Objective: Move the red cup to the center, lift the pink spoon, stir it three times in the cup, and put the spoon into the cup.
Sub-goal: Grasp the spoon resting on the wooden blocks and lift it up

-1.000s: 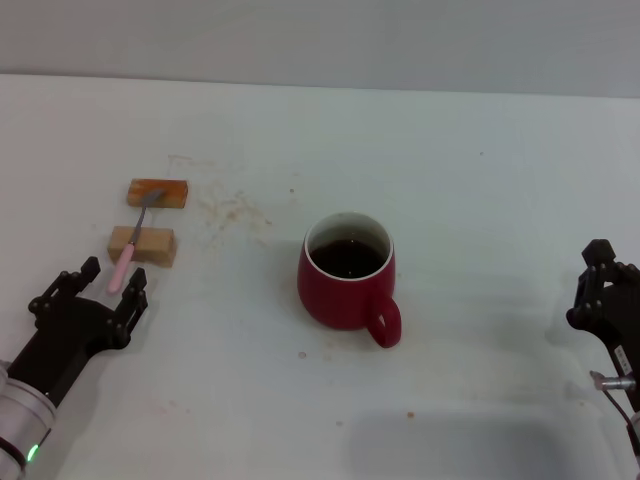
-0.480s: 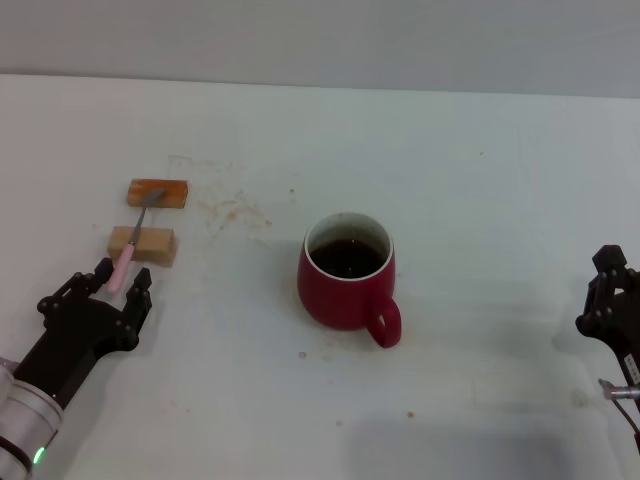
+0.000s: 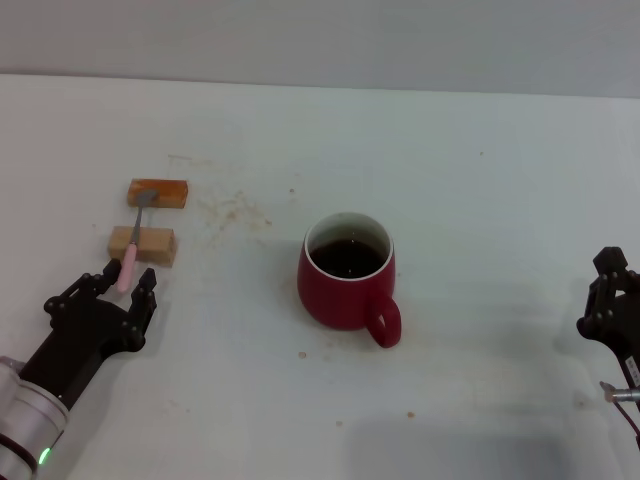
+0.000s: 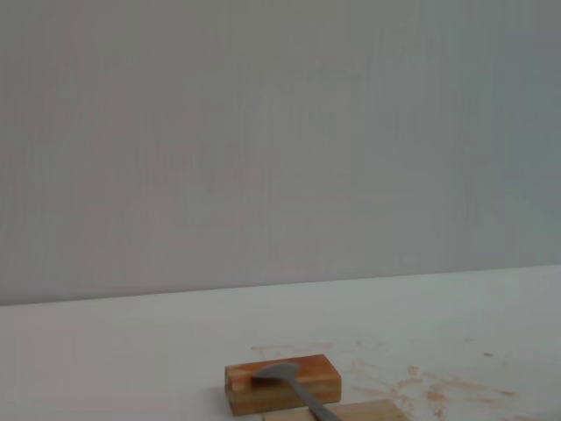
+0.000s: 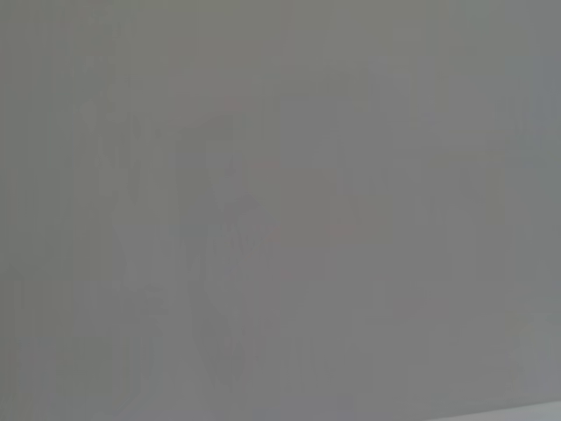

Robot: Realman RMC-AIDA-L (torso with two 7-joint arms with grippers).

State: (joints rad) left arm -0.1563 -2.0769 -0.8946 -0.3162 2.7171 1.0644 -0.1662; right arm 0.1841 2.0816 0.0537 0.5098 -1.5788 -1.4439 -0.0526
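Centrally, rounded glossy red cup (image 3: pixel 345 272)

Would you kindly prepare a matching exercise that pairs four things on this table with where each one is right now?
Things:
1. red cup
2. pink spoon
3. left gripper
4. right gripper

Places:
A. at the table's right edge, away from everything
B. lying across the two wooden blocks
C. near the table's middle, holding dark liquid
D. at the spoon's handle end, jaws open

Pairs: 1-C, 2-B, 3-D, 4-A
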